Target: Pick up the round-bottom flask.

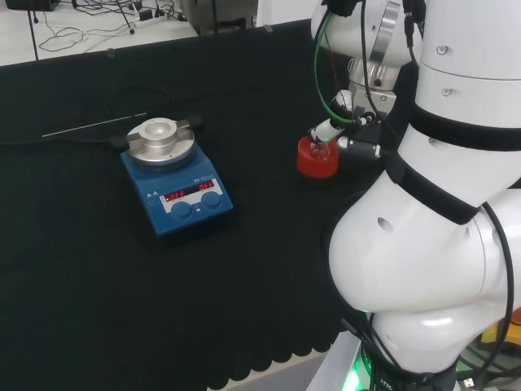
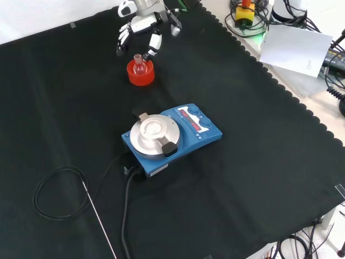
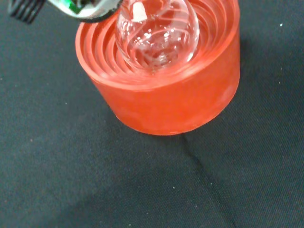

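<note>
A clear round-bottom flask (image 2: 139, 65) stands upright in a red ribbed stand (image 2: 141, 76) toward the back of the cloth. In the wrist view its bulb (image 3: 159, 31) rests in the stand's ribbed hollow (image 3: 166, 95). The hand (image 2: 141, 24) hovers just above and behind the flask. Its fingers (image 2: 153, 46) hang down relaxed on either side of the neck without closing on it. In the head view one white finger (image 1: 326, 129) reaches close to the top of the flask (image 1: 319, 148), over the stand (image 1: 317, 160).
A blue hotplate stirrer (image 2: 172, 135) with a round metal top sits mid-cloth, in front of the stand. Its cable and a thin metal probe rod (image 2: 99, 218) lie on the cloth at the front left. The arm's white links (image 1: 440, 204) stand at the head view's right.
</note>
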Robot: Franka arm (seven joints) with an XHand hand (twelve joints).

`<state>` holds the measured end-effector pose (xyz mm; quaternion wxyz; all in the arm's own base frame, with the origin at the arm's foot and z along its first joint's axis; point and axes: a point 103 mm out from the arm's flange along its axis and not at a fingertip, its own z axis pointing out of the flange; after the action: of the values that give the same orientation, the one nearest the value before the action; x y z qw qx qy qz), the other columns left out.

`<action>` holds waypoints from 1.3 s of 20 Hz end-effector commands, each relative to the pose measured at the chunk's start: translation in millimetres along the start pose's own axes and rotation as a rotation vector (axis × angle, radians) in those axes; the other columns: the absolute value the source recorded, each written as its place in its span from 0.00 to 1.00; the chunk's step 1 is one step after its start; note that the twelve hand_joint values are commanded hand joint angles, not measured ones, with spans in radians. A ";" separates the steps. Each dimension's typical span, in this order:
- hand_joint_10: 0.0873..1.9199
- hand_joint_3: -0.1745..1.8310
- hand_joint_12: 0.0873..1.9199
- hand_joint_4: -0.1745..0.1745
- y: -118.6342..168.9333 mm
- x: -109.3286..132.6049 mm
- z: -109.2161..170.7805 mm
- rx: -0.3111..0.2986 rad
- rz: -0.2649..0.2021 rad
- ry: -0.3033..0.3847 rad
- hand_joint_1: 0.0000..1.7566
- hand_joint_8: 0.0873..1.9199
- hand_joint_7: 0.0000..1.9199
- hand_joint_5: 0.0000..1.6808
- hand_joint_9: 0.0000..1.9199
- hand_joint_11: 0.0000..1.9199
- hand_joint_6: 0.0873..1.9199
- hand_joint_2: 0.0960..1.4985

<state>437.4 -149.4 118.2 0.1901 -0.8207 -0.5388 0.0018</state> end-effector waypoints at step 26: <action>0.29 0.41 0.70 0.30 3.0 4.2 9.0 -0.065 -0.009 -0.021 0.53 0.32 0.19 0.44 0.29 0.14 0.29 0.39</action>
<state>439.8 -144.4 108.4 0.1627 -0.8233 -0.5436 -0.0093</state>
